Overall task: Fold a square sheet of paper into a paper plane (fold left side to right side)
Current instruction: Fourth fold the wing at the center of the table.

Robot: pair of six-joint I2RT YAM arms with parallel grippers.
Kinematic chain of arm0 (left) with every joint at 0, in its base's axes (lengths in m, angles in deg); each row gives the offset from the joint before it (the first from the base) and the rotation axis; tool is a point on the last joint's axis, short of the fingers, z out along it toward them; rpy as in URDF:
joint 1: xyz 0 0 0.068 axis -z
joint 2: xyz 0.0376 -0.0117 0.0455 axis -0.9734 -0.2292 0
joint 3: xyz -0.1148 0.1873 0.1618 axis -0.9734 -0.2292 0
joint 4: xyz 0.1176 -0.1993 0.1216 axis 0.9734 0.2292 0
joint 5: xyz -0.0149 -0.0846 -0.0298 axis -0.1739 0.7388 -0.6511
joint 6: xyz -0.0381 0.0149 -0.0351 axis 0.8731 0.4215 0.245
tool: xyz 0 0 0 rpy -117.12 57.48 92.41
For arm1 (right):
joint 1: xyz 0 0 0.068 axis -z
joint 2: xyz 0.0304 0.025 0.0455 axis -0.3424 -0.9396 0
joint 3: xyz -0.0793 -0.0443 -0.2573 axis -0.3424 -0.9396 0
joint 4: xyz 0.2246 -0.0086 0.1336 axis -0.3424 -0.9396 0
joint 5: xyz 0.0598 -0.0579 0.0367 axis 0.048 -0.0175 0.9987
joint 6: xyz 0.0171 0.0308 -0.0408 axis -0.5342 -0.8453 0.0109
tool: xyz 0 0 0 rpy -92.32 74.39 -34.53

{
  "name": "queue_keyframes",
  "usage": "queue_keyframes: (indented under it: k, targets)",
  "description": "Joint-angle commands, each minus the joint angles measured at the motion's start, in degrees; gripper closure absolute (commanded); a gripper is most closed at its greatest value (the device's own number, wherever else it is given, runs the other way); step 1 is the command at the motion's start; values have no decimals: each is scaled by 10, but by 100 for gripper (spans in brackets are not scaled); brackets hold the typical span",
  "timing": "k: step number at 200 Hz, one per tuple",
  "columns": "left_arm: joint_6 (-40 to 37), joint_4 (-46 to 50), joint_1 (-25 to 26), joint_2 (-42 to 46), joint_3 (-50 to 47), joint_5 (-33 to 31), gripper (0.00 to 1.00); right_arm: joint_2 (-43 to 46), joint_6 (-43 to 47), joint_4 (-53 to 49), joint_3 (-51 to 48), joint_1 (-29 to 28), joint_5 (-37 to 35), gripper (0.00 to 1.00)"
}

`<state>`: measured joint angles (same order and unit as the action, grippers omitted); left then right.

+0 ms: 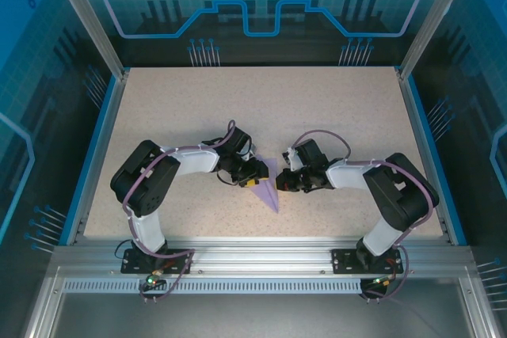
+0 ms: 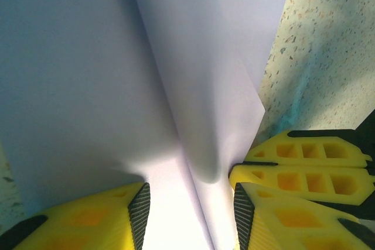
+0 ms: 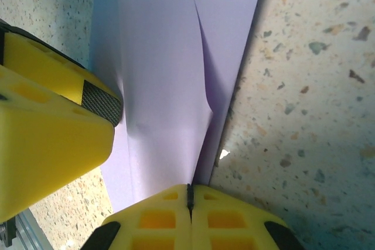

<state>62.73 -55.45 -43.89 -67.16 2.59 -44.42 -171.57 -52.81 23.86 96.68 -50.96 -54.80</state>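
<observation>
A: Lavender paper [image 1: 271, 190] flat on the table [image 1: 238, 108], mid-width, toward the near side; already narrowed to a point, layers overlapping. Status?

B: Judged about midway. Left fingers [image 2: 139, 209] half-spread astride a raised, unpressed fold; right fingers [image 3: 158, 221] closed together at the paper's edge, pinch unclear. Flattening and further creases remain.

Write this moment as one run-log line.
step: folding paper | paper: part-folded, on table | left gripper: open, straddling raised fold | right gripper: shut, tips at paper
</observation>
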Motion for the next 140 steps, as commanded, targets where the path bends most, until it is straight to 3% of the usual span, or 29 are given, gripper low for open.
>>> queue_keyframes:
  k: [1,71,114,140]
  targets:
    - [-12,43,4,-3,3,-28,53,-19,15,-27,13,0,-8,95]
    - [-51,103,2,78,29,-61,50,-24,27,-82,12,-12,-48,95]
    - [-57,74,4,52,57,0,76,-25,30,-88,16,-16,-51,95]
    - [-69,65,11,9,86,29,84,-25,32,-96,23,-19,-53,95]
